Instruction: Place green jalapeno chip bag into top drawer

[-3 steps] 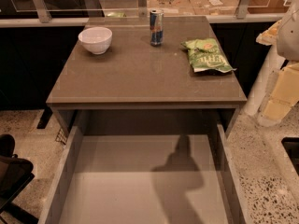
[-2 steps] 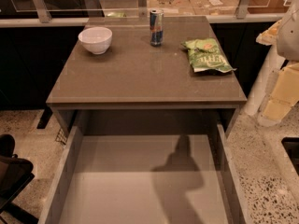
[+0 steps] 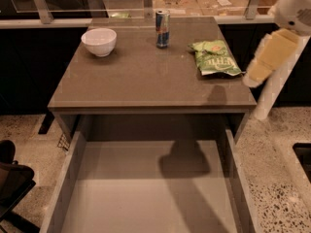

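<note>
My arm shows white at the 2 o'clock corner of the view. My gripper hangs below it, cream-coloured, slanting down toward 7 o'clock, with its pale tip in the air near 3 o'clock.

Gripper off right table edge, near green jalapeno chip bag; can, bowl well apart; top drawer open.

The table bears a drink can, a white bowl left of it, the green jalapeno chip bag right of it; the claw hangs farther right, beyond the table's edge
</note>
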`<state>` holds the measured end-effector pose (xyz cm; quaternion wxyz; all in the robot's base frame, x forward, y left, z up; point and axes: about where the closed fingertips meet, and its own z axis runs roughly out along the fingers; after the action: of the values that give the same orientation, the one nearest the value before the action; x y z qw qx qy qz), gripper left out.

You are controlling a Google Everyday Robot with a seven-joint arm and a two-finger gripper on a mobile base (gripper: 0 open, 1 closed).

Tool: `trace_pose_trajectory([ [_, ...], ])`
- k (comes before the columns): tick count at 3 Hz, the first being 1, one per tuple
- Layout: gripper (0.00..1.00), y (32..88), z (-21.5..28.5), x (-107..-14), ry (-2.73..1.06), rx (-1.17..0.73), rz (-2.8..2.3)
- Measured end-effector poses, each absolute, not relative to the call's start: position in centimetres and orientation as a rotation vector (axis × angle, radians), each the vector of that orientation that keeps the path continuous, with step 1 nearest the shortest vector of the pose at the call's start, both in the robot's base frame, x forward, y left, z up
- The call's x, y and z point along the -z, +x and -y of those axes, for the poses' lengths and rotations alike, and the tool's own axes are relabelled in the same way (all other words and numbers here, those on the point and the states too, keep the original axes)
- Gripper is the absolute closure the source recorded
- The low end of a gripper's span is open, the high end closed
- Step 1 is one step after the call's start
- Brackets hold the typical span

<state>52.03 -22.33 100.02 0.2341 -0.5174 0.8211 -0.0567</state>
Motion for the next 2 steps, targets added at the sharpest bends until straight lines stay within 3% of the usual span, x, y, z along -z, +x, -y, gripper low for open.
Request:
trace_pose_trajectory([
  [2, 0.0, 62.0, 22.1, -98.9, -1.065, 0.015, -2.132],
])
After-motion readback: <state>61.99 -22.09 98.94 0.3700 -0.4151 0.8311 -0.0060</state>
